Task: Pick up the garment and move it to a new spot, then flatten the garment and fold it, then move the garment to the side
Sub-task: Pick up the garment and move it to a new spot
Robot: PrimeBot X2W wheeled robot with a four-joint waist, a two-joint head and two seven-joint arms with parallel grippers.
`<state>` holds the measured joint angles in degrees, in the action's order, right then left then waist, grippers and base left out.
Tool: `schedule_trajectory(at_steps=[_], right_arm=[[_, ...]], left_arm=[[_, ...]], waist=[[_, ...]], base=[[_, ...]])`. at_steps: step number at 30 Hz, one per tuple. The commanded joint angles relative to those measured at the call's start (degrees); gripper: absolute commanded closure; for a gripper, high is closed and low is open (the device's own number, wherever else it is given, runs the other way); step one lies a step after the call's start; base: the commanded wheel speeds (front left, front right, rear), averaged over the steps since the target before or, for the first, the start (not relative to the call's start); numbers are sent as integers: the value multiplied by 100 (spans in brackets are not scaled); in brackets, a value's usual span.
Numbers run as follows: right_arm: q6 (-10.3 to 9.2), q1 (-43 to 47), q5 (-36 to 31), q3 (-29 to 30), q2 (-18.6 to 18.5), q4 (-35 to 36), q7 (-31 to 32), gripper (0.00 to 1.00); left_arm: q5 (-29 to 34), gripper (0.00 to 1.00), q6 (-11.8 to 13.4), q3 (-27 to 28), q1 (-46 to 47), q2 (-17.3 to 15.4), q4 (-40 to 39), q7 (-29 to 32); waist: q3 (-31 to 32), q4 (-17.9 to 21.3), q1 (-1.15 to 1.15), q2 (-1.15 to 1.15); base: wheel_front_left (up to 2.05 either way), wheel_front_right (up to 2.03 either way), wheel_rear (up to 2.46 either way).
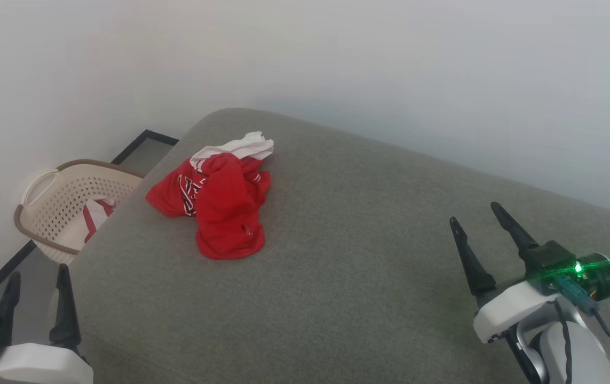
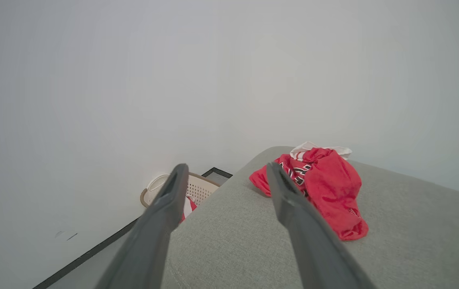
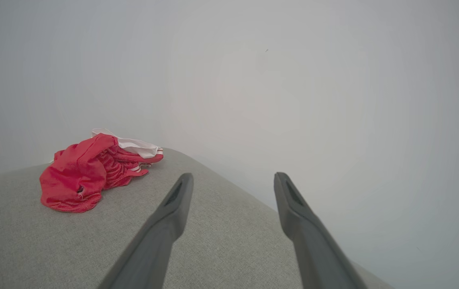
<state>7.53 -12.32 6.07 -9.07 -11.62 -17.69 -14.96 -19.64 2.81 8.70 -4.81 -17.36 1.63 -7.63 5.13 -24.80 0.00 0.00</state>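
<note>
The crumpled red T-shirt [image 1: 224, 213] lies bunched on the grey padded surface [image 1: 363, 256], toward 10 o'clock in the head view, with a cream basket [image 1: 59, 208] off the edge at its 9 o'clock. The left end effector [image 1: 38, 271] at 7 o'clock and the right end effector [image 1: 474, 212] at 4 o'clock both stand wide open, empty and well apart from the shirt.

The garment [image 1: 219, 200] lies crumpled on grey cushion; red, white sleeve uppermost; chest lettering partly, perhaps mostly, folded under.
</note>
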Motion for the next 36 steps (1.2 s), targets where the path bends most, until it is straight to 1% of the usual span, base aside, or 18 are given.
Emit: schedule_trajectory(at_steps=[1,10,15,20,23,27,31,35,36], right_arm=[[-8,-63,42,9,-13,-7,-32,0],[-8,-168,79,86,-76,45,-32,0],[-8,-359,51,89,-205,72,-32,0],[-8,-593,-34,46,-359,147,-14,0],[-8,-728,-51,60,-443,213,18,0],[-8,-830,-32,73,-566,302,56,0],[-8,-906,-25,105,-661,437,120,0],[-8,-939,-12,125,-778,583,194,0],[-8,-939,-12,125,-778,583,194,0]], left_arm=[[-22,0,21,16,-10,16,-20,33],[-234,0,-42,-44,321,39,60,149],[-397,0,-133,-80,697,47,175,200],[-460,0,-284,-245,1237,-41,447,307],[-589,0,-379,-314,1679,-40,743,422],[-653,0,-481,-424,2280,-123,1248,571],[-765,0,-627,-526,2917,-165,1899,798],[-958,0,-746,-624,3575,-244,2653,1214],[-958,0,-746,-624,3575,-244,2653,1214]], waist=[[-15,-16,0,0],[-280,47,0,0],[-589,201,0,0],[-964,424,0,0],[-1177,555,0,0],[-1399,701,0,0],[-1570,785,0,0],[-1711,836,0,0],[-1711,836,0,0]], base=[[0,0,0],[0,0,0],[0,0,0],[0,0,0],[0,0,0],[0,0,0],[0,0,0],[0,0,0],[0,0,0]])
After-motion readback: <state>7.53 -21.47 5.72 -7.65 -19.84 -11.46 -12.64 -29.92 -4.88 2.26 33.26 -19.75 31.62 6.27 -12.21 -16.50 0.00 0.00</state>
